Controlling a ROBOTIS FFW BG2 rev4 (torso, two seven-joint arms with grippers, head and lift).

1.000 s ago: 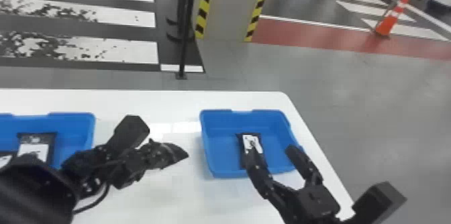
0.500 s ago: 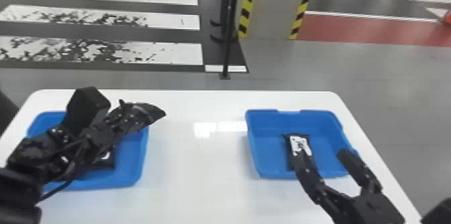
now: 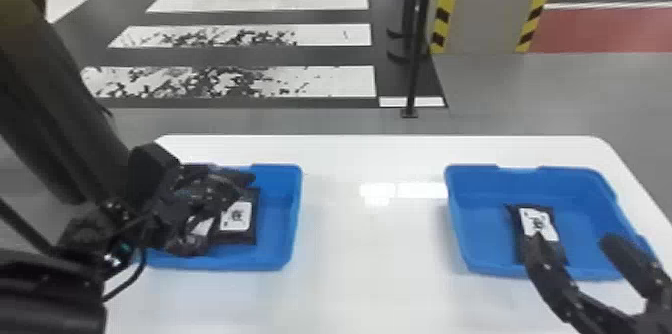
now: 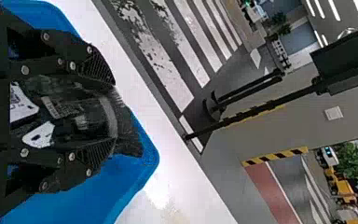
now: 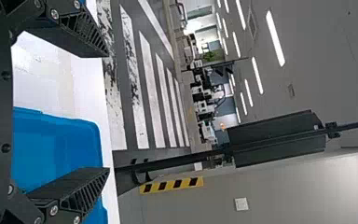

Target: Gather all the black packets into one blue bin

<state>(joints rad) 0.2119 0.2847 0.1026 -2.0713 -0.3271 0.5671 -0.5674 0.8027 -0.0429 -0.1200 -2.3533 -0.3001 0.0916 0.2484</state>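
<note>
My left gripper [image 3: 225,212] is over the left blue bin [image 3: 274,254], which holds a black packet [image 3: 239,218] with a white label. In the left wrist view, my left gripper [image 4: 115,112] is opening around a creased, shiny black packet [image 4: 81,109], and dark wrapping [image 4: 131,135] lies just beyond its fingertips. The right blue bin [image 3: 480,238] has one black packet [image 3: 539,224] with a white label lying in it. Over that bin's near side, my right gripper [image 3: 571,239] hangs open; its finger covers part of the packet. The right wrist view has my right gripper [image 5: 108,112] wide apart, holding nothing.
Both bins stand on a white table [image 3: 370,258], with a broad strip of tabletop between them. Past the far edge, a thin black pole [image 3: 415,73] rises from the floor near a striped pillar [image 3: 482,8].
The head view has turned left, shifting the scene rightward. My left gripper has moved left and higher, from above the table beside the left bin to over it. My right gripper stays over the right bin.
</note>
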